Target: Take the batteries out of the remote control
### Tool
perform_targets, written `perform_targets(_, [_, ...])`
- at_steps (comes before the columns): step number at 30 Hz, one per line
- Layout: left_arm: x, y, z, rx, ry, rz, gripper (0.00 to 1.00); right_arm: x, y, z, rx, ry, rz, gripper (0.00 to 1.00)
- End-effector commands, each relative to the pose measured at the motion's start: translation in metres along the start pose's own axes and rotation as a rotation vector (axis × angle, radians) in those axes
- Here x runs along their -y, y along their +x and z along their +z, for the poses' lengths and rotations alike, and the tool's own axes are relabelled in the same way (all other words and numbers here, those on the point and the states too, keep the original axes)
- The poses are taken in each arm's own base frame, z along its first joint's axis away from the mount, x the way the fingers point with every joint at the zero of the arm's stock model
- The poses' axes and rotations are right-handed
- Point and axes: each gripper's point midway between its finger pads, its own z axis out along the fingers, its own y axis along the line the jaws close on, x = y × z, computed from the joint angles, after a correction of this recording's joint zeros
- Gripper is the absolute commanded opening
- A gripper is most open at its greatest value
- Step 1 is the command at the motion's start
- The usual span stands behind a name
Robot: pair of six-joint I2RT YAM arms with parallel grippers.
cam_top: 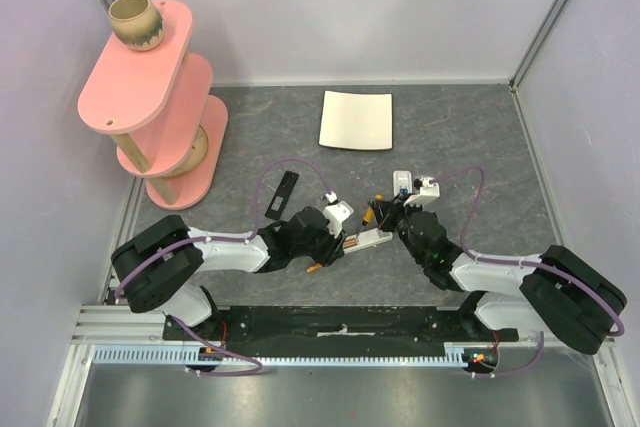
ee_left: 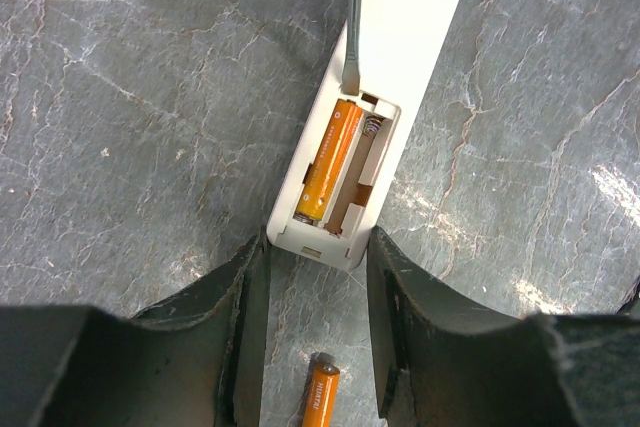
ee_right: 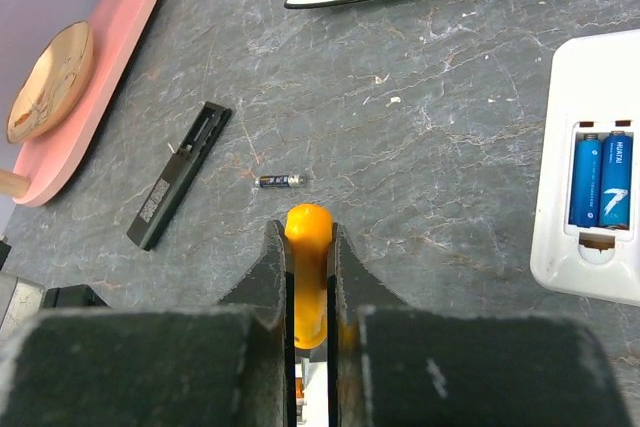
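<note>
Orange and loose, one battery [ee_left: 320, 392] lies on the tabletop [ee_left: 120, 97] just behind the left pincer [ee_left: 318, 247], which clamps the remote control [ee_left: 420, 37] half-open; the second battery [ee_left: 330, 162] sits in its bay ahead, unremoved, with the right pincer [ee_right: 309, 237] closed tightly on a screwdriver [ee_right: 308, 219].

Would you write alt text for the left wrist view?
White remote control with open bay: one orange battery inside, other slot empty, screwdriver tip at its far edge. The left end effector grips the near end; a second battery lies loose.

Far end of remote control [ee_left: 400, 67] and lower half of loose battery [ee_left: 320, 392], off-frame.
</note>
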Motion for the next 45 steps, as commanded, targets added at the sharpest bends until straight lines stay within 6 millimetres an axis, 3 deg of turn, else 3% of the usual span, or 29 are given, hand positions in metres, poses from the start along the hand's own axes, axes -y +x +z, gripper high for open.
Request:
perform_targets(1, [-0.003,0.031,0.0,-0.1,-0.01,-0.017,0.02,0.005,0.001,0.003,0.003,0.028,-0.009,0.0])
perform_targets(22, [-0.004,0.031,0.002,-0.102,-0.016,-0.021,0.02,-0.015,0.033,0.001,-0.103,-0.092,0.142,0.0])
perform_targets(33, [-0.004,0.032,0.002,-0.101,-0.02,-0.023,0.02,-0.04,0.023,-0.001,-0.099,-0.187,0.246,0.0])
perform_targets(45, [-0.002,0.032,0.003,-0.104,-0.012,-0.026,0.02,-0.038,0.006,-0.006,-0.06,-0.164,0.198,0.0])
